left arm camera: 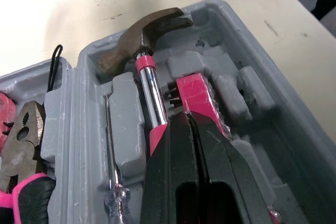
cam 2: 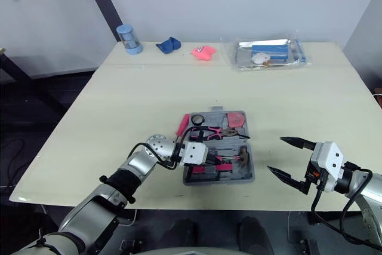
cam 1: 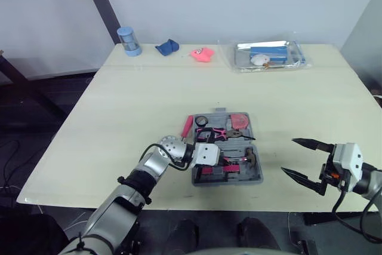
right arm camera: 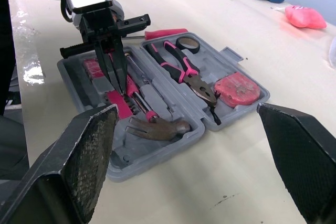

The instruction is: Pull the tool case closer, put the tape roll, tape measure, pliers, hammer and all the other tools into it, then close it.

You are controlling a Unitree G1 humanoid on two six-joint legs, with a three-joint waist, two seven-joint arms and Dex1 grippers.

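1. Grey and lying open, the tool case (cam 1: 227, 182) sits on the pale worktop (cam 1: 137, 100) between the two tools. The left tool reaches into the half nearer the robot.
2. The left tool (right arm camera: 123, 91) has its black fingers (left arm camera: 231, 167) pressed together, leaving just a thin slit. Nothing visible is caught between them, and their tips are down at a pink block (left arm camera: 195, 88) in the moulded insert.
3. Just beside those fingers lies the hammer (left arm camera: 144, 35). Its chrome shaft runs alongside them, and its brown head sits a little past the tips.
4. On the side of the left tool away from the robot, the case's other half holds the pliers (right arm camera: 184, 72), the pink tape measure (right arm camera: 239, 87) and the tape roll (right arm camera: 186, 43).
5. A pink-handled screwdriver (right arm camera: 165, 33) lies on the worktop outside the case, just beside its edge and beyond the left tool.
6. The right tool (cam 1: 288, 156) has its fingers spread wide and holds nothing. It hovers over bare worktop, with the case near its left side but not touching it.
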